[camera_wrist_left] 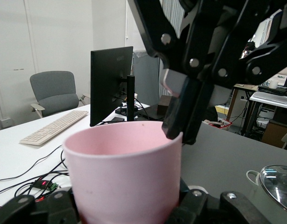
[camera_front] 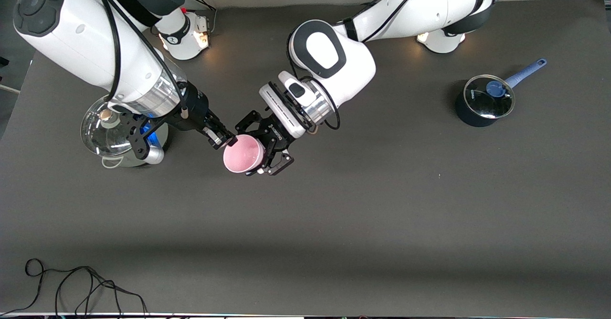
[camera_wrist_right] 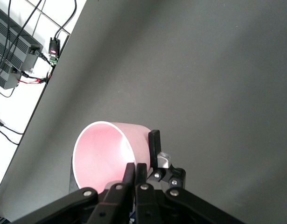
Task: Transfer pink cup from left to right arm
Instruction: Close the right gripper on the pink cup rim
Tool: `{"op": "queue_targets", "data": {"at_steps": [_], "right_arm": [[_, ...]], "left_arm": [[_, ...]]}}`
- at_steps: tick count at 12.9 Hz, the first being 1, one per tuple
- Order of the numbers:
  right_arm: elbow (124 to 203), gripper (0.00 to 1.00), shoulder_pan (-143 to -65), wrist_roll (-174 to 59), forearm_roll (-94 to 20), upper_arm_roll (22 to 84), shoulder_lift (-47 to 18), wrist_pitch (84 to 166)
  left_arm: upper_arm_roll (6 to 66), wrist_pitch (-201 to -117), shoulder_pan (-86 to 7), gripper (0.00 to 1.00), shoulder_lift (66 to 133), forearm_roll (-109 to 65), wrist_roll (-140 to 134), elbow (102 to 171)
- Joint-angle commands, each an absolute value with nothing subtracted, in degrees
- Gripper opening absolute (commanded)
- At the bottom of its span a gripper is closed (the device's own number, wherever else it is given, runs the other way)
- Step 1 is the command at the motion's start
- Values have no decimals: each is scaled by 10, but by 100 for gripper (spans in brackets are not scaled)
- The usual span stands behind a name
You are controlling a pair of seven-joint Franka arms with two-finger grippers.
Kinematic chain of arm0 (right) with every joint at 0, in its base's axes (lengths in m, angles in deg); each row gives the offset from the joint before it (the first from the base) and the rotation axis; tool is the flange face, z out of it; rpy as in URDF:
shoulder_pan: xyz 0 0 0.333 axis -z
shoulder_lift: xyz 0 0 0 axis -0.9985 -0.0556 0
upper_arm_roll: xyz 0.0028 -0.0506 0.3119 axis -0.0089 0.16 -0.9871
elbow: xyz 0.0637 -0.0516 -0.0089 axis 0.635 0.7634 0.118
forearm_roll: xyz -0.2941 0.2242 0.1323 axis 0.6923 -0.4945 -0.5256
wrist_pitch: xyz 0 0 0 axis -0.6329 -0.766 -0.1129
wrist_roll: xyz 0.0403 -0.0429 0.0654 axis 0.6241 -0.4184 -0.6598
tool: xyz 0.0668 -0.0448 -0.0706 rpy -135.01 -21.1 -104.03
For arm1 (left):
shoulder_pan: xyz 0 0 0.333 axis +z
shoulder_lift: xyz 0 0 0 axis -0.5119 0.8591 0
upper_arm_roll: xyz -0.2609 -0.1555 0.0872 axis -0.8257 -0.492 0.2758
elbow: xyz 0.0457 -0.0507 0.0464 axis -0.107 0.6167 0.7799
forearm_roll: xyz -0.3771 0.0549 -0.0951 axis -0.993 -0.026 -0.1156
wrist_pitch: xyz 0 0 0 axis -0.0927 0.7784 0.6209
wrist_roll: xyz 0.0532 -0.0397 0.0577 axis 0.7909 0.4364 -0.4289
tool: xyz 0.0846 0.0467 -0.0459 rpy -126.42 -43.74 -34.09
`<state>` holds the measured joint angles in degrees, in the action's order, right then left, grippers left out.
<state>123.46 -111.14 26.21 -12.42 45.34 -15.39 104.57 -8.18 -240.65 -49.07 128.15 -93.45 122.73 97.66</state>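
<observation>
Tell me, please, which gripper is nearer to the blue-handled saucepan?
Left. The left gripper clasps the pink cup from the side facing the saucepan, toward the left arm's end; the right gripper pinches the cup's rim on the side away from it.

The front camera looked steeply down from high across the table (camera_front: 382, 223), facing both arm bases and taking in the whole tabletop. The left wrist camera sat close against the pink cup (camera_wrist_left: 124, 172), looking level across the table toward an office desk. The right wrist camera looked down past its own fingers into the same cup's mouth. All three views shared that cup.
</observation>
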Motion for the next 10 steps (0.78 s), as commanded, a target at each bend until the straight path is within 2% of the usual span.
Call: {"op": "queue_targets", "data": {"at_steps": [1,2,3,4,10], "right_arm": [[1216,0,-1124,272,-119,455,-168,1049],[1216,0,-1124,272,-118,456,-168,1049],[1216,0,-1124,272,-118,456,-168,1049],[1216,0,-1124,272,-117,456,-168,1049],[1215,0,-1123,266,-76,458,-168,1064]], "left_arm": [[-80,-2410,-499,0,1280,-938,1221,959],[-75,-2410,-499,0,1280,-936,1223,959],[-60,-2410,-500,89,1279,-912,1222,959],[-59,-2408,-505,100,1280,-906,1214,959],[-54,-2408,-507,100,1279,-903,1184,959]]}}
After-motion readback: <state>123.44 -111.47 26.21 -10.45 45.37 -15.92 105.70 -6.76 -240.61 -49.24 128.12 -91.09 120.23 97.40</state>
